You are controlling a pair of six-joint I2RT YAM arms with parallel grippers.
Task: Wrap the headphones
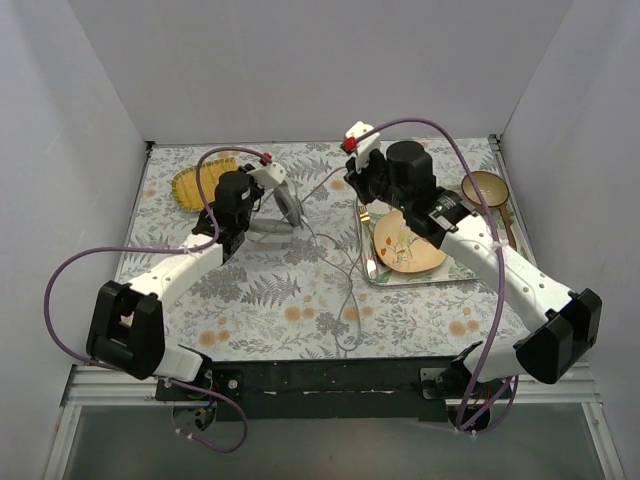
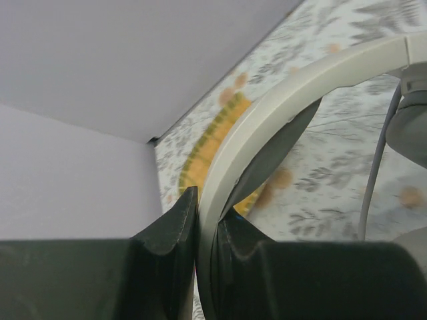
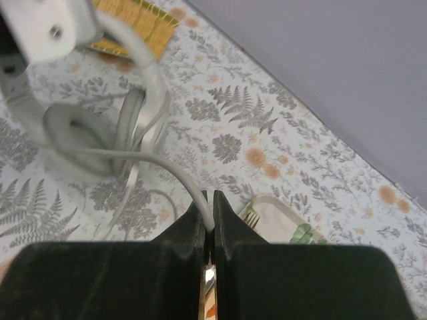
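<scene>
Currently on record:

**Item 1.** The headphones [image 1: 288, 208] sit at the upper centre of the top view, left of the tray [image 1: 372, 272]. The left gripper [image 2: 205, 207] is closed on the headband [image 2: 300, 80], gripping it edge-on.

**Item 2.** The cord [image 3: 170, 167] is pinched in the closed right gripper [image 3: 208, 200]. It leads off to the earcup [image 3: 73, 130] at the left of that frame. The loose length trails towards the lower centre of the top view, just beside the tray's left rim.

**Risks.**
- The thin cord may slip through the pinch if it is drawn taut.
- A sharp pull could twist the narrow headband out of the left jaws.
- The trailing slack could catch on the tray rim and drag the tray or the plate [image 1: 405, 245].

**Not made out.**
- The plug end cannot be identified.
- No wound turns can be counted.
- The earcups are partly covered in the top view.
- The headband is cut off at the right edge of the left wrist view.
</scene>
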